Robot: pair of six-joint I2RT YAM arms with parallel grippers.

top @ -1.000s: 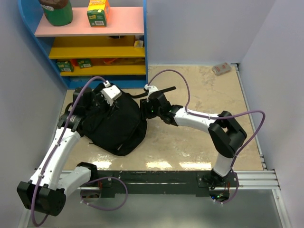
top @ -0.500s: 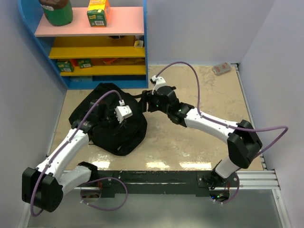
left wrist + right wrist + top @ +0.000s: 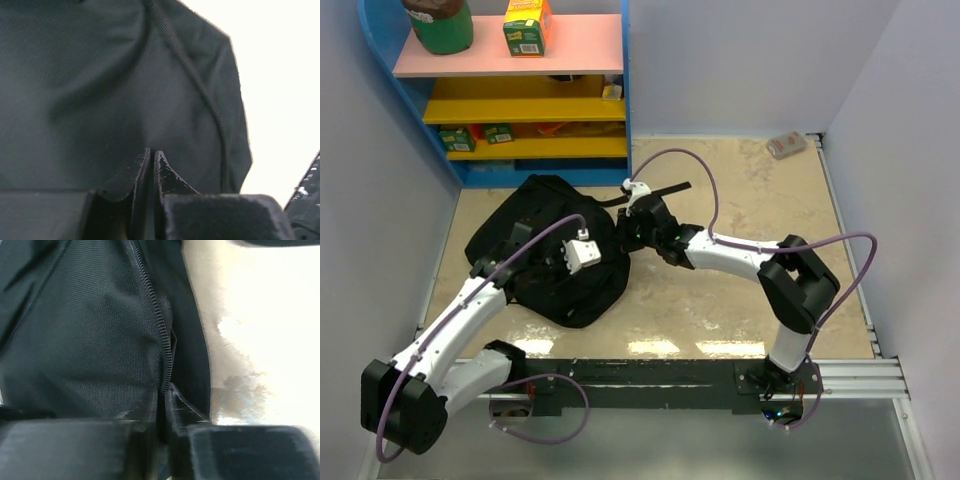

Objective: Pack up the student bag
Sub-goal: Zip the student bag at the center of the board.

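On the side of the student bag (image 3: 550,200) away from the blue shelf (image 3: 490,172), our left pincer (image 3: 151,152) is clenched against the black cloth, pinching any or none we cannot tell; nearer the shelf, our right pincer (image 3: 164,387) grasps the zip seam (image 3: 162,330). The bag slumps on the desk (image 3: 740,180) just before the shelf; we judge it soft and floppy, best held by its zip rim.

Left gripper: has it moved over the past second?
Yes. In the top view the left gripper has slid across the student bag, away from the blue shelf, toward the arms' bases and rightward.
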